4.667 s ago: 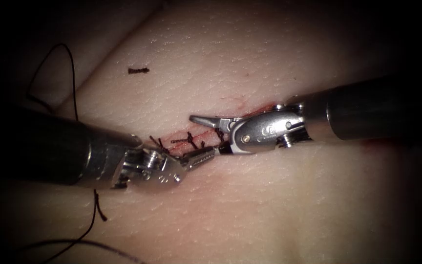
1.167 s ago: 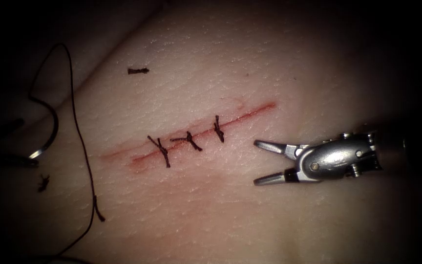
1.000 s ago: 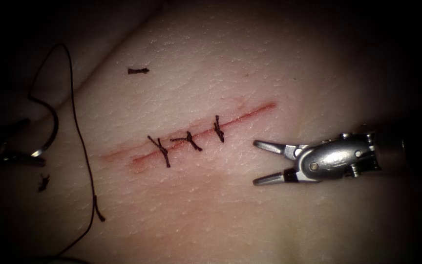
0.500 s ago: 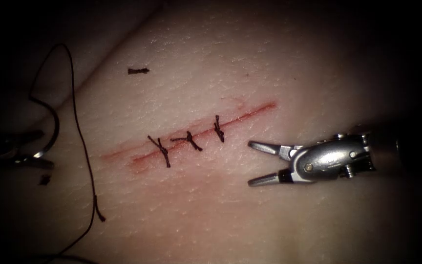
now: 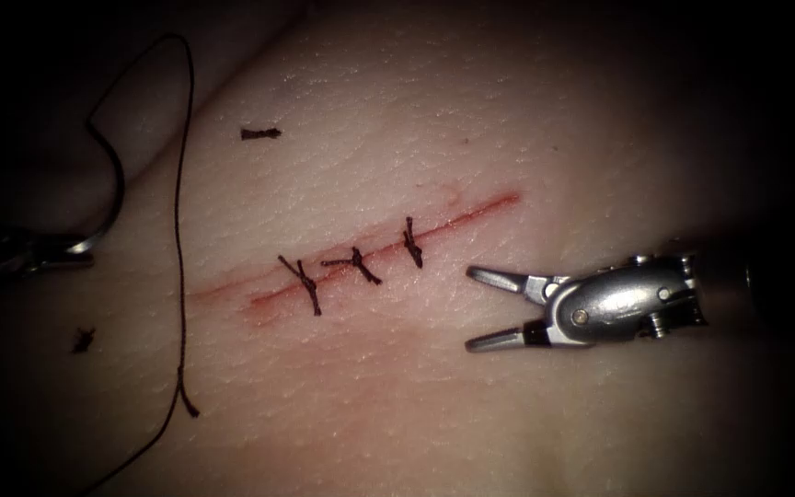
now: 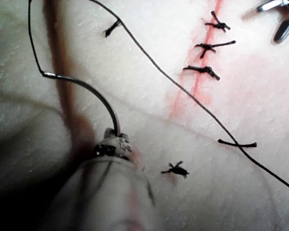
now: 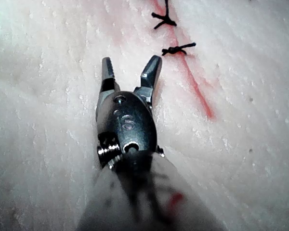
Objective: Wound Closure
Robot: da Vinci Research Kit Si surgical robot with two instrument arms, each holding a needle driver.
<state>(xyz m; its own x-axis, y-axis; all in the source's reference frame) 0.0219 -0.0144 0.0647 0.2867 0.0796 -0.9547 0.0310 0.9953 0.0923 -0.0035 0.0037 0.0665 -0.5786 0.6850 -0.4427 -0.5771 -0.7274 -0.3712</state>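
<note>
On the tissue (image 5: 434,414), the red cut (image 5: 476,208) carries three dark knotted stitches (image 5: 356,265) along its left stretch. My left tool (image 5: 52,250) sits far to the left of the cut, shut on the curved needle (image 5: 114,198) near the end away from the thread. The needle (image 6: 94,94) is free of the tissue, rising from the jaws of the left tool (image 6: 114,137). From its tail the thread (image 5: 179,230) arcs up, then runs down across the tissue. My right tool (image 5: 471,308) hovers just right of the stitches, open and empty, and is seen again (image 7: 130,65) close to the cut (image 7: 195,86).
Short cut ends of thread lie loose: one (image 5: 260,133) above the cut, one (image 5: 82,340) at the lower left, and another piece (image 6: 236,143) beside the long strand. Red fluid stains the skin along the cut (image 6: 180,96). The tissue's edge drops off at the upper left.
Both tools have left the cut, where they worked 4.7 s ago. Over the last second the left tool lifted the needle, swinging the thread loop up and right. The right tool edged slightly left.
</note>
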